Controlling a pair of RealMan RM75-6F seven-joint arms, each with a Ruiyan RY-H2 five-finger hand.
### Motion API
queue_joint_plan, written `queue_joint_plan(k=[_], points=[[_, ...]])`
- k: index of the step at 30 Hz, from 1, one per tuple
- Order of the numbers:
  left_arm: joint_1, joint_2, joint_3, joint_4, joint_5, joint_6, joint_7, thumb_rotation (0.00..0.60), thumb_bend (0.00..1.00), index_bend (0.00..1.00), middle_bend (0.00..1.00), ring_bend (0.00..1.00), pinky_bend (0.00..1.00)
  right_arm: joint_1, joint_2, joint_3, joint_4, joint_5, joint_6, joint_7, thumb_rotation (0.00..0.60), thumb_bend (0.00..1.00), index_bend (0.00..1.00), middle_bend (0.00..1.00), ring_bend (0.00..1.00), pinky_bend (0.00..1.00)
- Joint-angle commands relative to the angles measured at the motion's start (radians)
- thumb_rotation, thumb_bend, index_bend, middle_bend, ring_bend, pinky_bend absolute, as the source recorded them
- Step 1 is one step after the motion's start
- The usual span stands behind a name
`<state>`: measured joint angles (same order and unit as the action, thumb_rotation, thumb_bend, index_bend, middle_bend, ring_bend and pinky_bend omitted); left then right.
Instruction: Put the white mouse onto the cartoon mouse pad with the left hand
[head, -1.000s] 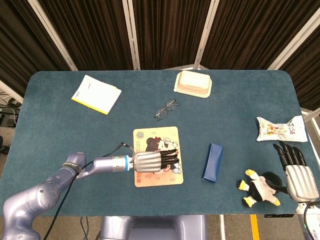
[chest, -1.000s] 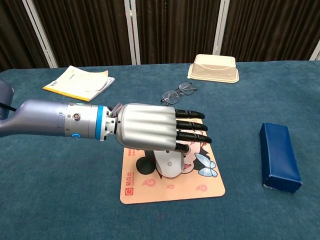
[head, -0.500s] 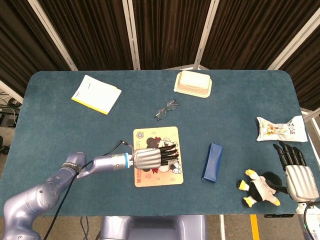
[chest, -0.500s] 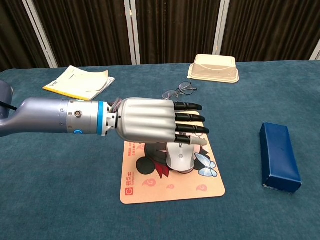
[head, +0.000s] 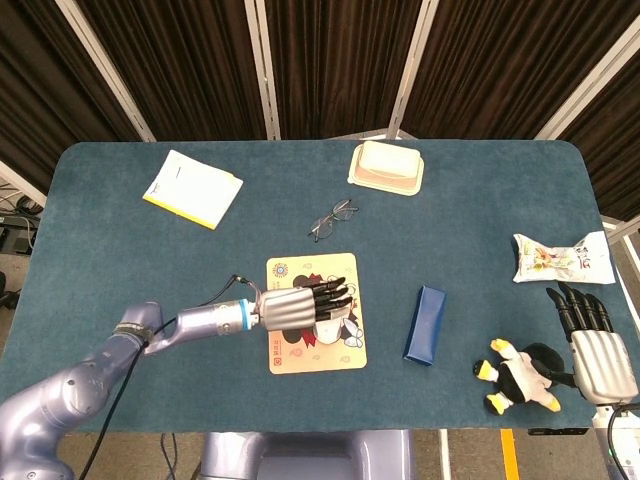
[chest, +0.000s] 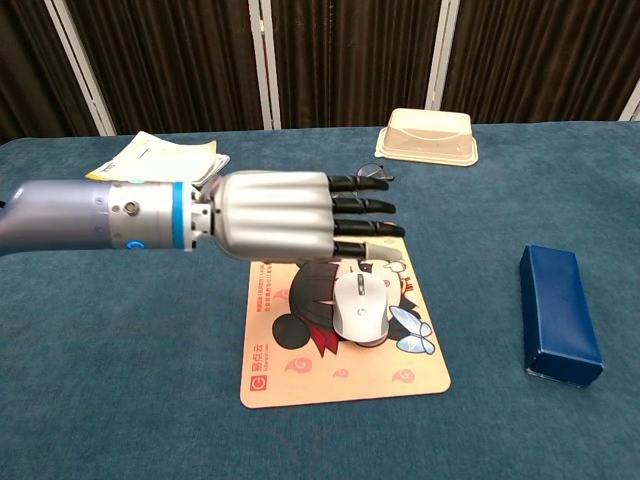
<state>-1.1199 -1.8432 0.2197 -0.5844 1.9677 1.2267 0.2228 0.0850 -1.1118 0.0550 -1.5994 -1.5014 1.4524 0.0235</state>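
The white mouse (chest: 360, 308) lies on the cartoon mouse pad (chest: 340, 376), on its right half, with nothing touching it. My left hand (chest: 275, 215) hovers above the pad's middle with its fingers stretched out straight and apart, holding nothing. In the head view the left hand (head: 300, 305) covers the middle of the mouse pad (head: 300, 270) and hides part of the mouse. My right hand (head: 592, 345) is held in the air near the table's front right corner, fingers extended and empty.
A blue box (chest: 558, 312) lies right of the pad. Glasses (chest: 358, 185) sit just behind it, a white container (chest: 428, 135) further back, a yellow notebook (chest: 160, 165) at the back left. A penguin toy (head: 520, 378) and a snack packet (head: 562, 257) are near the right hand.
The left hand has let go of the mouse, risen and drawn back to the left. The mouse, covered a second ago, now lies mostly uncovered on the pad. The right hand has not moved.
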Motion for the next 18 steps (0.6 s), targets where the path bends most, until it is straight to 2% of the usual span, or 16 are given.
queue_joint_plan(k=[1,3,6,12,14,18], points=[[0.036,0.096,-0.02,-0.111,-0.03,0.041,0.049,0.6,0.42,0.0,0.0,0.0,0.0,0.0,0.0,0.0,0.0,0.0,0.001,-0.001,0.6,0.06,0.0,0.0,0.0,0.0],[0.08,0.181,-0.038,-0.212,-0.069,0.067,0.092,0.6,0.42,0.0,0.0,0.0,0.0,-0.001,-0.001,0.0,0.001,-0.002,0.002,-0.001,0.6,0.06,0.0,0.0,0.0,0.0],[0.143,0.317,-0.055,-0.437,-0.129,0.063,0.219,0.6,0.39,0.0,0.0,0.0,0.0,-0.002,-0.002,-0.001,0.001,-0.003,0.005,-0.003,0.6,0.06,0.0,0.0,0.0,0.0],[0.279,0.494,-0.086,-0.788,-0.308,0.037,0.416,0.6,0.33,0.0,0.0,0.0,0.0,-0.004,-0.004,-0.001,0.003,-0.006,0.01,-0.005,0.6,0.06,0.0,0.0,0.0,0.0],[0.333,0.529,-0.088,-0.87,-0.354,0.065,0.436,0.6,0.32,0.0,0.0,0.0,0.0,-0.005,-0.005,-0.001,0.004,-0.006,0.012,-0.006,0.6,0.06,0.0,0.0,0.0,0.0],[0.431,0.573,-0.083,-0.95,-0.406,0.14,0.442,0.6,0.29,0.0,0.0,0.0,0.0,-0.006,-0.007,-0.002,0.007,-0.009,0.016,-0.006,0.6,0.06,0.0,0.0,0.0,0.0]])
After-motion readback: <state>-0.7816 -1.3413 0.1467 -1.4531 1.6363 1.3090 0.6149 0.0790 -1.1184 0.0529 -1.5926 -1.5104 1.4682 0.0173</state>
